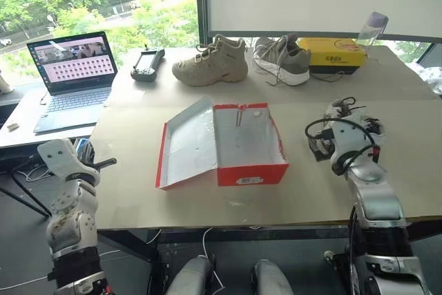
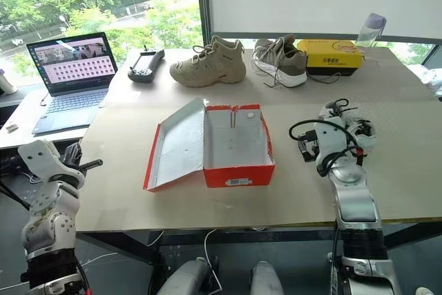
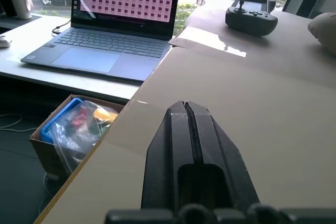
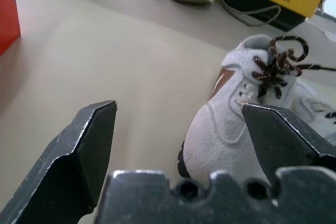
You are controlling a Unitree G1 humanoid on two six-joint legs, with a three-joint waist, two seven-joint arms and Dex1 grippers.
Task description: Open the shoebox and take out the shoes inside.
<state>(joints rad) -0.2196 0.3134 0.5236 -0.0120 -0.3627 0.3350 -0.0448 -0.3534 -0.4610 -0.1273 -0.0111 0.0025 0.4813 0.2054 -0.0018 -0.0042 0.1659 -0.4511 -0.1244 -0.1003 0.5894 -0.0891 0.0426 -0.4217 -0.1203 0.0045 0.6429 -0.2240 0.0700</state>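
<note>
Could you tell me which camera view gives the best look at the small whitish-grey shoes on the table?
The right wrist view: one of the shoes lies close between the open right tool's fingers. In the head views the right arm mostly hides them.

So the shoebox [image 1: 242,146] sat mid-table [image 1: 138,191] with its lid flopped open to the left. The shoes [image 4: 231,124] lay on the table well to its right. Along the back edge, left to right: a remote controller [image 1: 147,63], a lace-up shoe [image 1: 211,61], a sneaker [image 1: 283,59], a flat box [image 1: 331,53]. A laptop [image 1: 74,77] sat on a lower desk, left of the table.
</note>
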